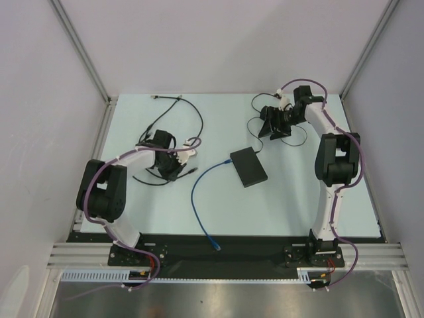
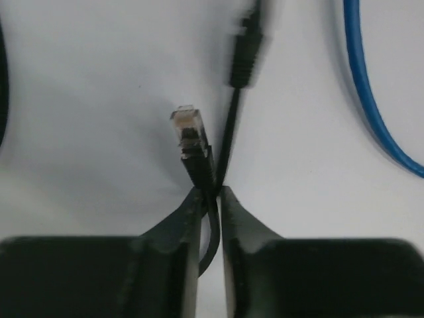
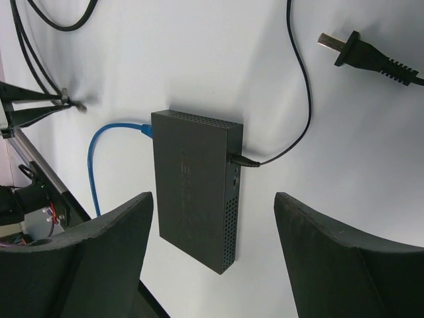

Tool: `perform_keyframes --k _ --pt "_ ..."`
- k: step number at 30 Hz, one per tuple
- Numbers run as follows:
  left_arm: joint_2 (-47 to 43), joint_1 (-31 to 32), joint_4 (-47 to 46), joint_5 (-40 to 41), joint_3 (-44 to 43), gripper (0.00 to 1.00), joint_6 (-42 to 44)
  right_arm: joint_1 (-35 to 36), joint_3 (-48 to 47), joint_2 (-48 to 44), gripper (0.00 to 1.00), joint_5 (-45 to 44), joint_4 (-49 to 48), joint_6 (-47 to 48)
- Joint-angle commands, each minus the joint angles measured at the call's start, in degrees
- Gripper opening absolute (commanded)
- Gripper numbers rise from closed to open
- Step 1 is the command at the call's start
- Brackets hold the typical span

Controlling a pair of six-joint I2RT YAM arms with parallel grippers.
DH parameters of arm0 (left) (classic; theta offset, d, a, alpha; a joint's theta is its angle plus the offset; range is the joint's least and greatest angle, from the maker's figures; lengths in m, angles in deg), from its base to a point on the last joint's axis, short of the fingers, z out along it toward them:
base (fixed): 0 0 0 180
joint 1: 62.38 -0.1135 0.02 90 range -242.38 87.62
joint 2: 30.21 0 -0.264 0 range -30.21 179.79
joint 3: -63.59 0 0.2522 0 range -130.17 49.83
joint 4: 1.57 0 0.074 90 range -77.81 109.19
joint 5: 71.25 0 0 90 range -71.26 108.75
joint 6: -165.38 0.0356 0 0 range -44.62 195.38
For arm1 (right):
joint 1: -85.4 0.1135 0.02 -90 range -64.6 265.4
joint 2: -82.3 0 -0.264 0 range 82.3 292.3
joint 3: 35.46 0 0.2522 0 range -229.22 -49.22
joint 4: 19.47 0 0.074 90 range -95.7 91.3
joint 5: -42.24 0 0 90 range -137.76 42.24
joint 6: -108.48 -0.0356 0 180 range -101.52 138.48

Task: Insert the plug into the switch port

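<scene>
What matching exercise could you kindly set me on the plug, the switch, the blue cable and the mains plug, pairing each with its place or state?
Column one:
1. plug
2. switch
3. blue cable
4. mains plug

Column two:
A. trailing from the switch's end in a long loop
B. lying loose, prongs bare
C. held in the left gripper
D. lying flat, with a thin black lead in its side

Right pairs: 1-C, 2-D, 3-A, 4-B.
</scene>
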Motion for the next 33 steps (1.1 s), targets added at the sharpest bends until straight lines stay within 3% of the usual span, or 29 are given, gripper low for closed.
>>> perform_keyframes --k 1,5,9,16,21,26,33 --pt "-0.1 3.4 -0.1 1.4 1.4 0.14 -1.2 -0.3 -0.8 -3.0 0.79 -0.5 0.5 0.6" --pt "-2.7 3.6 1.7 1.0 1.6 0.00 -2.8 -0.5 -5.0 -1.5 0.78 -0.4 3.0 1.2" --pt "-5.8 3.2 6.9 -1.0 -3.7 0.00 -4.2 -0.6 -8.8 -0.5 0.77 1.0 3.8 0.9" --pt "-8.1 0.6 20.9 -13.6 -23.1 0.00 -1.0 -0.2 -13.4 -0.5 0.77 9.4 4.5 0.2" --pt "-7.8 -0.3 27.6 -17.9 -29.7 0.00 0.1 0.7 -15.2 -1.2 0.79 11.6 4.0 -0.1" --pt "-8.9 -3.1 31.9 -33.9 -37.4 0.00 0.3 1.5 -16.0 -3.6 0.75 16.9 1.3 -1.7" --pt "-7.7 -4.2 41.7 -42.5 -46.5 0.00 5.4 5.7 -13.5 -9.3 0.73 20.0 -7.0 -3.9"
